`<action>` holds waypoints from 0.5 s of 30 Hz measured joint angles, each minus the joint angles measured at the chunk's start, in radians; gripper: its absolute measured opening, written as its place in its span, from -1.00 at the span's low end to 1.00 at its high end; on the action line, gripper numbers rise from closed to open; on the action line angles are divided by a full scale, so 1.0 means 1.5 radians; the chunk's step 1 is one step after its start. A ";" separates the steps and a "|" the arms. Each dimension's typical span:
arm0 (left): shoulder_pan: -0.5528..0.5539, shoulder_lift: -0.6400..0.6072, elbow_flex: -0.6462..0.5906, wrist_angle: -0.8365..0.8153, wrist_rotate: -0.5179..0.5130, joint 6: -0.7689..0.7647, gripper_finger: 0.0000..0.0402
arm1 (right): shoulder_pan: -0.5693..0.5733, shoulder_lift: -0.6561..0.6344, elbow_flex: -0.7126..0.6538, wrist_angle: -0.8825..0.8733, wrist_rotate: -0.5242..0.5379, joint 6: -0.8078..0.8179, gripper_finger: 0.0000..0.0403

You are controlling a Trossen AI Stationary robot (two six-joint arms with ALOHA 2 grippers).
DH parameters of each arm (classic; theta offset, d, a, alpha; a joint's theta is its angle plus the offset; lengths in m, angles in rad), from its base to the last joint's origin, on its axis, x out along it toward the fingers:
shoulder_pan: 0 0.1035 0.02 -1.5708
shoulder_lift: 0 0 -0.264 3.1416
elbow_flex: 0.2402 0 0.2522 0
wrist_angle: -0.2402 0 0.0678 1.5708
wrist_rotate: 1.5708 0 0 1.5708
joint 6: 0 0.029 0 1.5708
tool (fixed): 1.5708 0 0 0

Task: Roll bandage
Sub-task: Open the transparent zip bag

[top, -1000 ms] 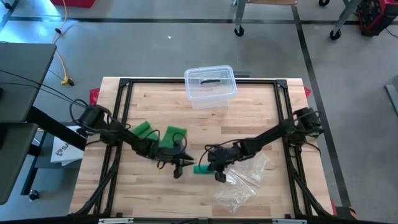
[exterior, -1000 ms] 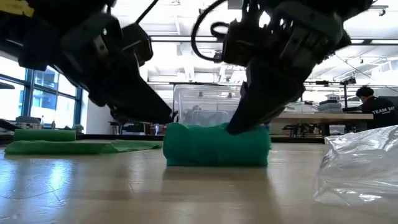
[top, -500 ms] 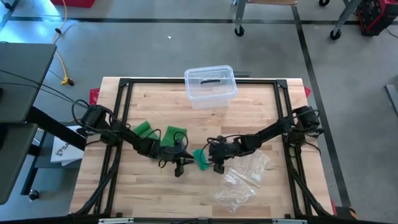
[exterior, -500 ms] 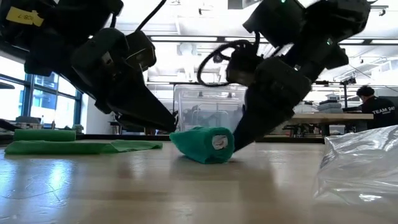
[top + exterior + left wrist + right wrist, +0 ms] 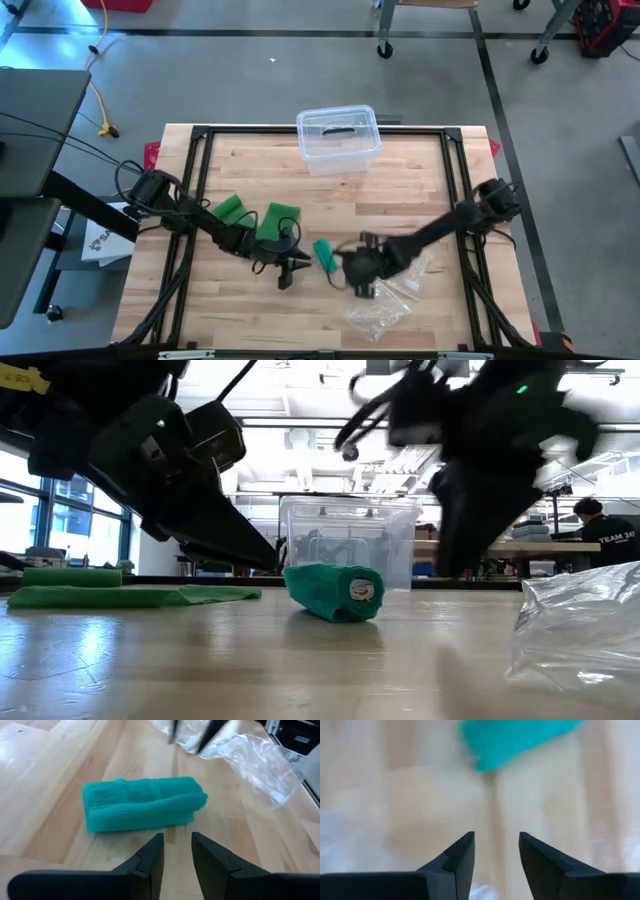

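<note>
Two dark, near-black arms were seen, each built of slim jointed links. The left arm [image 5: 205, 225] was trailed by looping black cables near its base, and the same was noted on the right arm [image 5: 440, 228]. A yellow label with dark print was spotted on the left arm's housing in the low view. Both pairs of fingers [image 5: 150, 857] were shown as matte black, angular and wedge-shaped, tapered to blunt tips [image 5: 462, 852].

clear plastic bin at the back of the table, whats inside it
Through the lid of the clear plastic bin the high view shows one dark, elongated item. The low view shows only murky dark shapes through its wall; the green bandage roll covers its lower part.
</note>
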 joint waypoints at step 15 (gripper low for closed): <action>-0.024 0.000 0.007 -0.004 -0.043 -0.019 -0.54 | 0.218 -0.001 0.019 -0.099 0.165 0.285 -0.29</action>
